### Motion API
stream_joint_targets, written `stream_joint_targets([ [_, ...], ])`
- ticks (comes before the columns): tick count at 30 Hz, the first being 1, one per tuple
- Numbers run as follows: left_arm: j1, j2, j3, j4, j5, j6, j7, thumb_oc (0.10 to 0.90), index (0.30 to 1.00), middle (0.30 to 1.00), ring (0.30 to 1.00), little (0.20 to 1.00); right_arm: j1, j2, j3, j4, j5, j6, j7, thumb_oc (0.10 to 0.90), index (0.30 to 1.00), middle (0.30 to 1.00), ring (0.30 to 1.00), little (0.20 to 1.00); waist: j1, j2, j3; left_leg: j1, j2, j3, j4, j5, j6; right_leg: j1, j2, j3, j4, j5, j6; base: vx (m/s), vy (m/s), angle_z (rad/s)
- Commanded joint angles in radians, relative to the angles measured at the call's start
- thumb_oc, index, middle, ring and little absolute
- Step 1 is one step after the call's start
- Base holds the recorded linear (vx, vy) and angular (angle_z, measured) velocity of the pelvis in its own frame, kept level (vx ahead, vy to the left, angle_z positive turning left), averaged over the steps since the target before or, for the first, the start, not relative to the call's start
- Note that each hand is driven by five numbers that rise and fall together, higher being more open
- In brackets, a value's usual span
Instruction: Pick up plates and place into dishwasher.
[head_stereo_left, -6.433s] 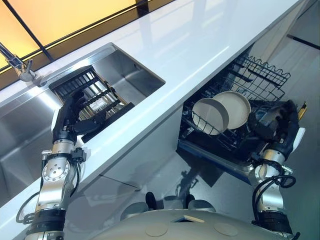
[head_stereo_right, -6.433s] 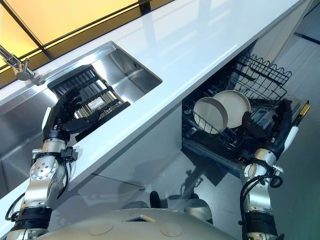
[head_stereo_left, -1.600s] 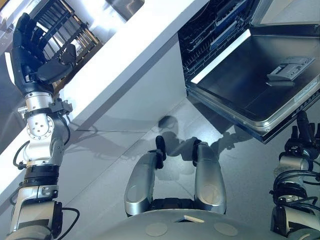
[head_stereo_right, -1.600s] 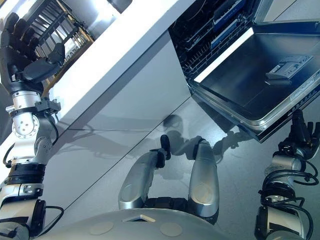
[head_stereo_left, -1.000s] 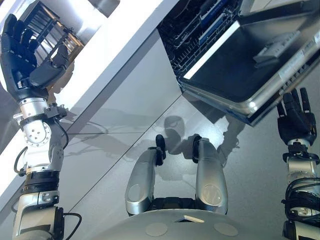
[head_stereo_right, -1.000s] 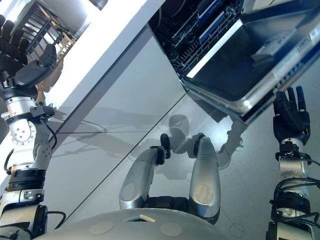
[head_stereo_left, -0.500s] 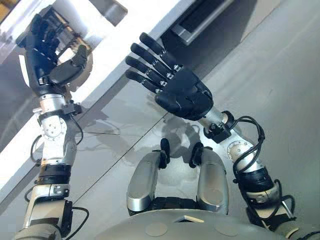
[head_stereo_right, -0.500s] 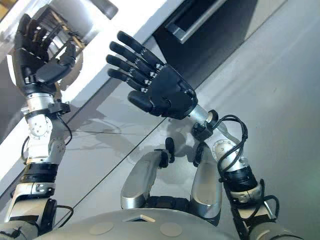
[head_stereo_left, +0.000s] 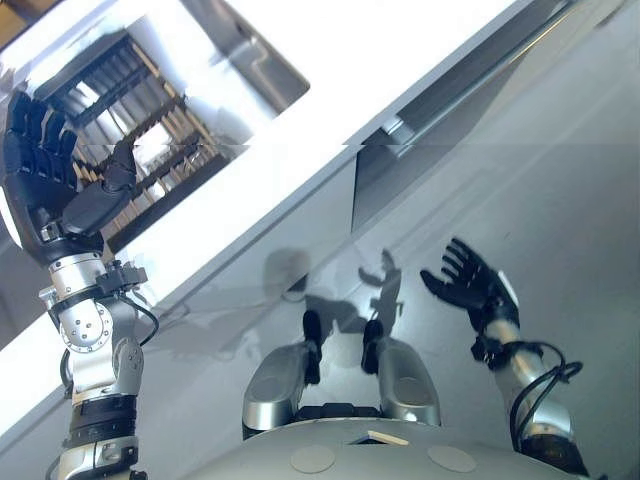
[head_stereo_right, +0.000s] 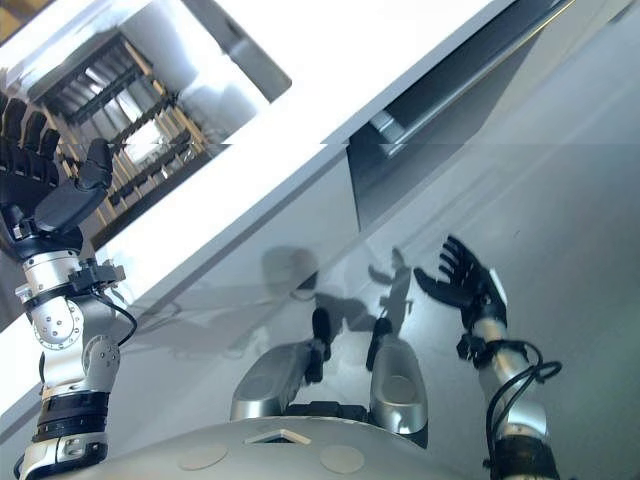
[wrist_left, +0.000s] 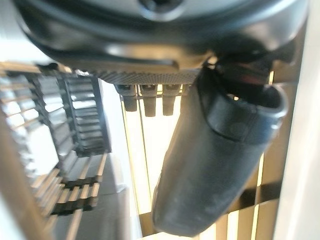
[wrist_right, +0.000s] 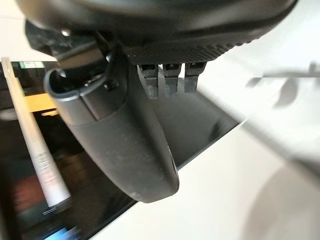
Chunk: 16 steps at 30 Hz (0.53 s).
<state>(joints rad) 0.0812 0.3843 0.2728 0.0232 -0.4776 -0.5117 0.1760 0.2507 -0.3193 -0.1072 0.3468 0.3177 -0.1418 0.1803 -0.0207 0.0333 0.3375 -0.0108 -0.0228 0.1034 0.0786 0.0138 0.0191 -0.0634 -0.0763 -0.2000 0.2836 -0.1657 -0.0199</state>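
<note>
Left hand (head_stereo_left: 50, 185) raised, fingers straight, thumb out — empty; right hand (head_stereo_left: 468, 283) low, fingers spread — empty.

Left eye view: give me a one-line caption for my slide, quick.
Open left hand raised over the sink's dish rack; open right hand above the floor near the white counter.

Change from earlier frames to now. I note that my right robot hand (head_stereo_left: 468, 283), half a second ago raised large at the view's centre with palm up and fingers spread, is now dropped low on the right over the floor (head_stereo_left: 580, 200), fingers still straight. My left robot hand (head_stereo_left: 50, 190) has shifted little, staying raised and open by the sink rack (head_stereo_left: 150, 170). The dishwasher door, hanging open earlier, now reads as shut, its handle (head_stereo_left: 470, 95) under the desk (head_stereo_left: 420, 50) edge; the head camera moved too.
</note>
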Motion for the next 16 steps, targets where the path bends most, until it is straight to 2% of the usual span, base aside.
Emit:
stream_joint_targets([
  [1,-0.045,0.003,0.004,0.011,0.012,-0.048,-0.028,0.8,0.9,0.9,0.9,0.9,-0.053,0.002,0.063,0.064,-0.142,-0.126,0.001,0.8,0.9,0.9,0.9,0.9,-0.026,-0.007,-0.108,0.024,-0.039,0.035,-0.029,-0.049,0.003,0.024,0.01,0.041,-0.165,0.12,0.09,-0.06,0.01,-0.05],
  [4,-0.082,-0.024,-0.024,0.051,-0.035,0.002,-0.038,0.8,0.9,0.9,0.9,0.9,-0.077,0.01,0.11,0.228,-0.203,-0.063,-0.038,0.8,0.9,0.9,0.9,0.9,-0.025,-0.014,-0.129,0.058,-0.034,0.042,-0.071,-0.047,-0.002,0.059,0.015,0.044,-0.222,0.144,0.097,-0.07,0.006,-0.03],
  [6,-0.1,-0.026,-0.04,0.074,-0.034,0.014,-0.038,0.8,0.9,0.9,0.9,0.9,-0.097,0.011,0.128,0.312,-0.225,-0.066,-0.049,0.8,0.9,0.9,0.9,0.9,-0.021,-0.014,-0.135,0.073,-0.031,0.043,-0.09,-0.045,-0.004,0.075,0.018,0.042,-0.242,0.154,0.101,-0.04,-0.011,-0.02],
  [8,-0.115,-0.024,-0.056,0.096,-0.042,0.036,-0.048,0.8,0.9,0.9,0.9,0.9,-0.118,0.019,0.151,0.408,-0.232,-0.041,-0.033,0.8,0.9,0.9,0.9,0.9,-0.013,-0.014,-0.144,0.095,-0.028,0.043,-0.115,-0.042,-0.006,0.094,0.021,0.035,-0.261,0.16,0.103,-0.03,-0.021,0.02],
  [9,-0.121,-0.026,-0.067,0.123,-0.049,0.032,-0.06,0.8,0.9,0.9,0.9,0.9,-0.13,0.024,0.163,0.48,-0.255,-0.048,-0.042,0.8,0.9,0.9,0.9,0.9,-0.008,-0.014,-0.151,0.105,-0.027,0.042,-0.125,-0.042,-0.008,0.104,0.024,0.036,-0.267,0.16,0.103,-0.04,-0.013,0.01],
  [11,-0.129,-0.037,-0.084,0.161,-0.06,0.032,-0.077,0.8,0.9,0.9,0.9,0.9,-0.148,0.026,0.182,0.563,-0.297,-0.007,-0.057,0.8,0.9,0.9,0.9,0.9,-0.004,-0.014,-0.162,0.118,-0.024,0.047,-0.129,-0.048,-0.007,0.118,0.029,0.036,-0.273,0.156,0.101,-0.04,-0.004,-0.02],
  [16,-0.133,-0.039,-0.115,0.205,-0.098,0.052,-0.112,0.8,0.9,0.9,0.9,0.9,-0.16,0.015,0.211,0.671,-0.379,0.02,-0.043,0.8,0.9,0.9,0.9,0.9,0.005,-0.016,-0.174,0.141,-0.02,0.057,-0.131,-0.058,-0.005,0.149,0.033,0.02,-0.285,0.148,0.097,-0.04,-0.014,-0.01],
])
